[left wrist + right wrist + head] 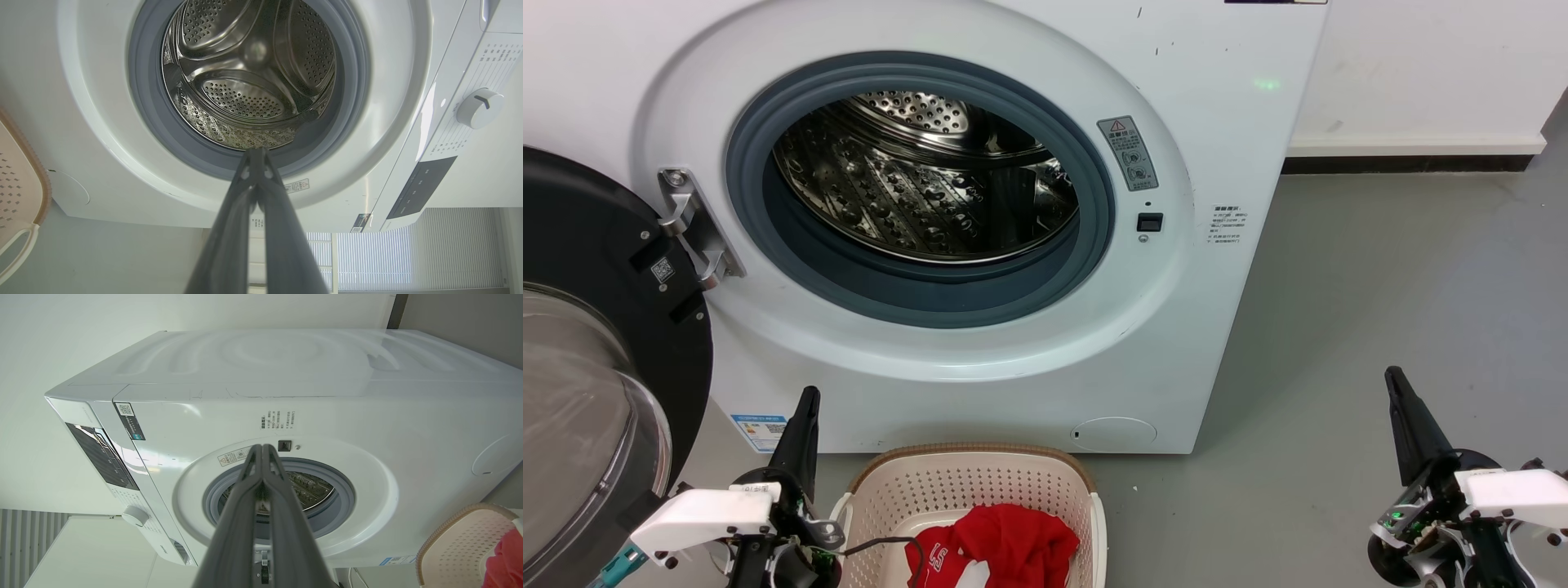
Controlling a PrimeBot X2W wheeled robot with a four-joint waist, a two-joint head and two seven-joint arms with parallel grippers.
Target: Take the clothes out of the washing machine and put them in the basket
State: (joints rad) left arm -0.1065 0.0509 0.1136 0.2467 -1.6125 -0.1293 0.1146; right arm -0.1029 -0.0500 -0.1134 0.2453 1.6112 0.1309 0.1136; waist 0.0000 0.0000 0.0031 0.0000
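Note:
The white washing machine (1225,98) stands ahead with its black-rimmed glass door (588,367) swung open to the left. Its steel drum (923,180) shows bare metal, also in the left wrist view (249,69). The cream basket (980,482) sits on the floor in front of the machine. The red clothes (1005,547) with white lettering lie inside it. My left gripper (807,398) is shut and holds nothing, just left of the basket. My right gripper (1393,377) is shut and holds nothing, over the floor at the right. Both point at the machine (256,152) (261,447).
Grey floor (1380,286) stretches right of the machine to a white wall with a dark skirting (1413,163). The open door takes up the space at the left. The basket's brown rim (457,522) and red fabric (506,563) appear at the right wrist view's lower right.

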